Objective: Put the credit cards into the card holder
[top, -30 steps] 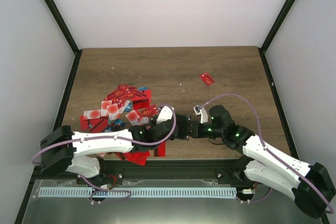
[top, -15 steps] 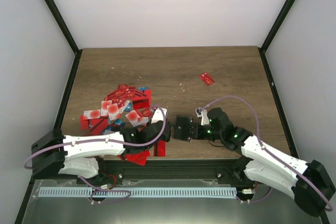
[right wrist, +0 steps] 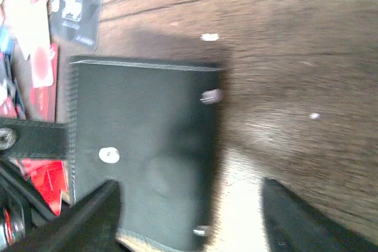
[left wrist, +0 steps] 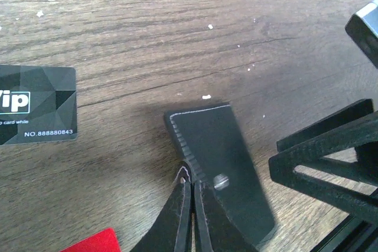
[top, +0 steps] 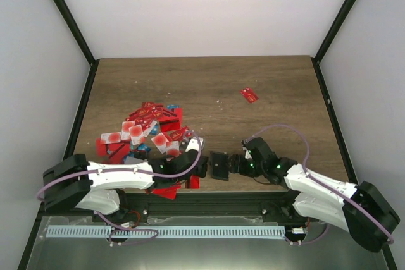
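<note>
1. Brown wood-grain table [top: 266, 80]: both arms are low at its near edge, tips facing each other.
2. Heap of thin plastic credit cards [top: 149, 128], mostly red, some white-patched, a few blue: left of centre, with the left arm lying over its near side.
3. Black squarish stitched card holder [top: 219, 165]: held up off the wood, between the grippers, just right of the heap.
4. Left gripper [left wrist: 191, 184]: fingers together, pinching the holder's left edge.
5. Right gripper [right wrist: 190, 188]: fingers apart, one over the holder, the other over bare wood; nothing gripped.
6. Thin black "VIP" card [left wrist: 35, 110]: flat, near the holder, not touching it.
7. Single red card [top: 249, 95]: alone, well apart from the heap.
</note>
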Motion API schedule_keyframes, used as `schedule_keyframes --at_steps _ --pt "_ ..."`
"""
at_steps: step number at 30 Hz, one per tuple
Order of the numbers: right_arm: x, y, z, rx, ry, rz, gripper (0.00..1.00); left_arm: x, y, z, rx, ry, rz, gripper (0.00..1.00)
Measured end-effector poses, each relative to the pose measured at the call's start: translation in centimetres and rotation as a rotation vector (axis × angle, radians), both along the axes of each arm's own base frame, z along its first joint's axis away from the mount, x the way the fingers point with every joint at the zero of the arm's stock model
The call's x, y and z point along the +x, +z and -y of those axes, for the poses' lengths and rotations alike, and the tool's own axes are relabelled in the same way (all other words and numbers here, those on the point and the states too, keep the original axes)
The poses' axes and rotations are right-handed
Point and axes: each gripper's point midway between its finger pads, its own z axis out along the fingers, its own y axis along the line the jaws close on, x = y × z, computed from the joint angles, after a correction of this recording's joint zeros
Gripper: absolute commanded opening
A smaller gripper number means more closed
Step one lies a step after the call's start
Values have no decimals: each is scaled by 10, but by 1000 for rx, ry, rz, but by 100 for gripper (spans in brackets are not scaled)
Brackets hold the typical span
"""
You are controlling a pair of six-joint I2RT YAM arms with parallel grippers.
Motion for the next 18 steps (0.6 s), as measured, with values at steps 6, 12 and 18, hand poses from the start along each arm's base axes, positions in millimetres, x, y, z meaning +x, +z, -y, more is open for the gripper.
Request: schedule_keyframes --at_steps 6,12,18 --pt "3 -9 19 -106 -45 6 85 0 4 5 -38 1 -12 4" --pt "7 17 15 -98 7 86 85 -1 8 10 -69 -3 -18 4" --pt "4 47 -6 -13 122 133 84 -2 11 12 -86 -14 -23 4"
